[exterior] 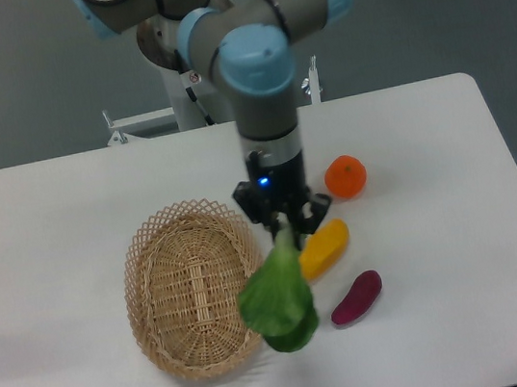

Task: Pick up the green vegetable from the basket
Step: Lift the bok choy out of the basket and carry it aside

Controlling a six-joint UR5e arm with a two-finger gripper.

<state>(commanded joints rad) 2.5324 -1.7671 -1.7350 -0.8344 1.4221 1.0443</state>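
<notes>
Basket [193, 305] sits at the left of the scene, an oval tan wicker one with a scalloped rim, and nothing shows inside it. Just right of the basket's rim hangs the green vegetable [279, 293], clear of the weave, its pale stalk uppermost and its broad dark leaf drooping below, so its long axis runs nearly upright. Directly above it, the gripper [285, 223] is clamped on the stalk end (the one arm reaches down from the top of the view). Farther right of the basket lie a yellow fruit [323, 247], partly behind the stalk, a purple sweet potato [356, 297] below it, and an orange [345, 177] above. The pick looks essentially done.
</notes>
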